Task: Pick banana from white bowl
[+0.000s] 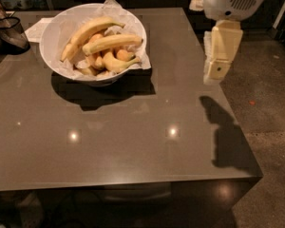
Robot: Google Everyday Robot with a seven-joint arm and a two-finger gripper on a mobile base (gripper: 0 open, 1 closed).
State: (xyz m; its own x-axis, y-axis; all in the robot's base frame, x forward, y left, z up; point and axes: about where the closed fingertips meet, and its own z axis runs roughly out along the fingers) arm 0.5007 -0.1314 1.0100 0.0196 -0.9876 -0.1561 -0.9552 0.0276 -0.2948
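Note:
The white bowl (51,46) stands on the far left part of the table, lined with crumpled white paper. It holds several yellow bananas: a long one (89,30) lies on top at the left, another (112,42) lies across the middle, and smaller ones (115,64) sit beneath. My gripper (216,73) hangs from the white arm housing (232,0) over the table's right edge. It is well to the right of the bowl, above the tabletop, and holds nothing that I can see.
The dark grey glossy table (123,141) fills the view. A dark mesh basket (8,32) stands at its far left, with white paper (38,28) beside it. The gripper's shadow (225,132) falls on the table's right side. Speckled floor (270,108) lies to the right.

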